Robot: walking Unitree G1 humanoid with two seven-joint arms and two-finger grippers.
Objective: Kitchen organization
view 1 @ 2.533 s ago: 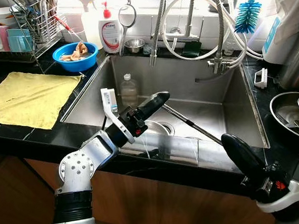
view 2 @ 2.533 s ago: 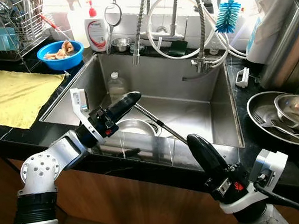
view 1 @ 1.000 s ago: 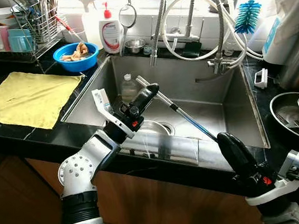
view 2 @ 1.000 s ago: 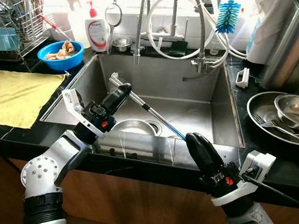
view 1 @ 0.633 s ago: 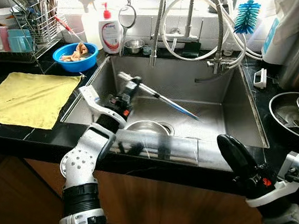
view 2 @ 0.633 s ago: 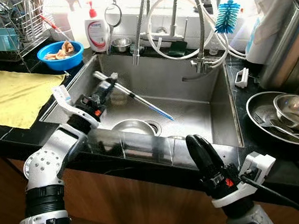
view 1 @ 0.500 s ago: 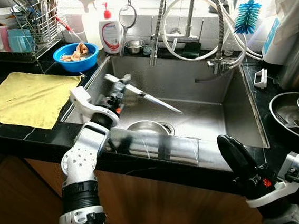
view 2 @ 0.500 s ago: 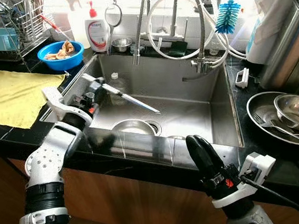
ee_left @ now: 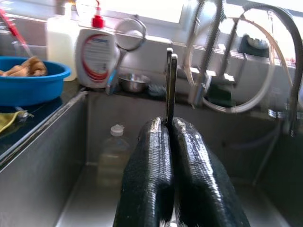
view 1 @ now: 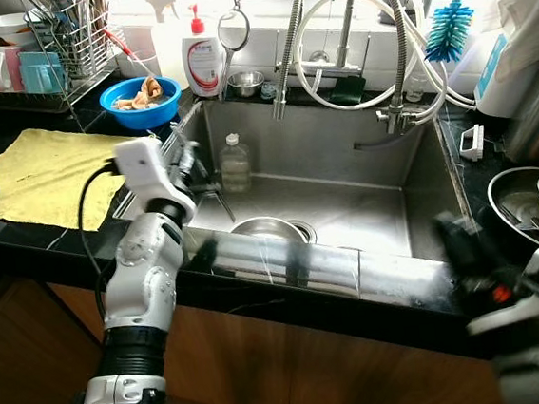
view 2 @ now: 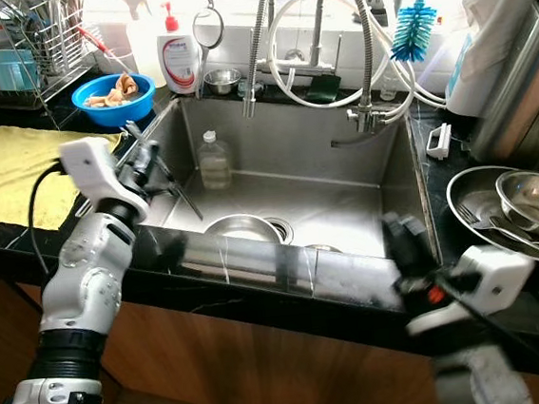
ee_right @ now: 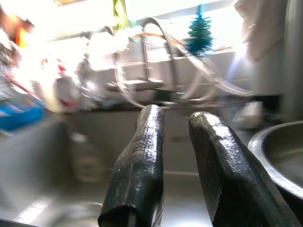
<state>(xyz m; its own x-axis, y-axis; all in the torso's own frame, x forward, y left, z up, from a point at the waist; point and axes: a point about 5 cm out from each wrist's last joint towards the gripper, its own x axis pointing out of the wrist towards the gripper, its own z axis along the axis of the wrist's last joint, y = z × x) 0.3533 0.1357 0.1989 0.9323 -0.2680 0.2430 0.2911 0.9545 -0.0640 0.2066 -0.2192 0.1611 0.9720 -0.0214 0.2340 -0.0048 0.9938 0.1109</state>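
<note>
Our left claw (ee_left: 169, 137) pinches a thin dark metal utensil (ee_left: 170, 85) above the sink (view 1: 342, 157); our right claw (ee_right: 177, 137), blurred, hangs parted, empty.

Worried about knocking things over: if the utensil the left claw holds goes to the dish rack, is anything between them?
Yes. The blue bowl sits on the counter between the left claw, shut on the utensil, and the dish rack; lifting over it looks needed.

Around the sink (view 1: 412, 198): 1 clear plastic bottle (view 1: 234, 163) inside at the back wall, 1 steel bowl (view 1: 264, 229) by the drain. Behind its left corner: 1 blue bowl (view 1: 140, 102), 1 soap pump bottle (view 1: 202, 58), 1 small steel cup (view 1: 246, 82). Left of it: 1 yellow cloth (view 1: 43, 176). Right: 1 blue bottle brush (view 1: 451, 30).
</note>
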